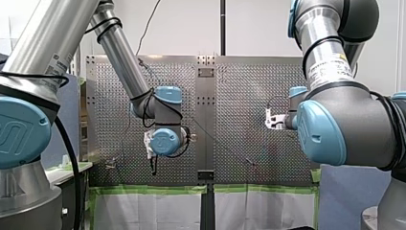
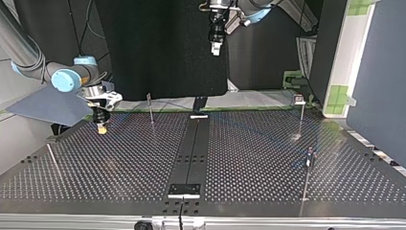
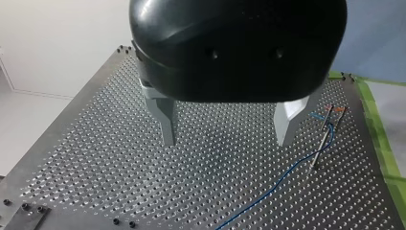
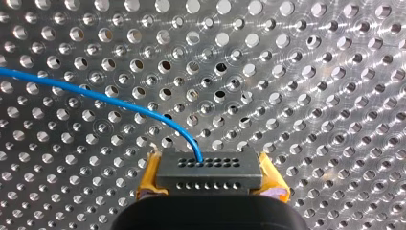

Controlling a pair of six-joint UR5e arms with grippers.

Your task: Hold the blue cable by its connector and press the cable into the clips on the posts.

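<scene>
Two yellow pads (image 4: 149, 175) of my right gripper (image 4: 209, 168) pinch the connector (image 4: 209, 176); the blue cable (image 4: 95, 98) arcs ahead across open perforated panel (image 4: 311, 96). My left gripper (image 3: 226, 142) hangs spread, posts (image 3: 327, 139) just beyond one finger, near the panel's edge.

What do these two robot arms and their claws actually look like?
My left arm and my right arm are silver tubes with light blue joint caps, carrying black cables; the right one bears a printed label. My left gripper has a rounded black body and grey metal fingers; my right gripper has yellow pads.
</scene>
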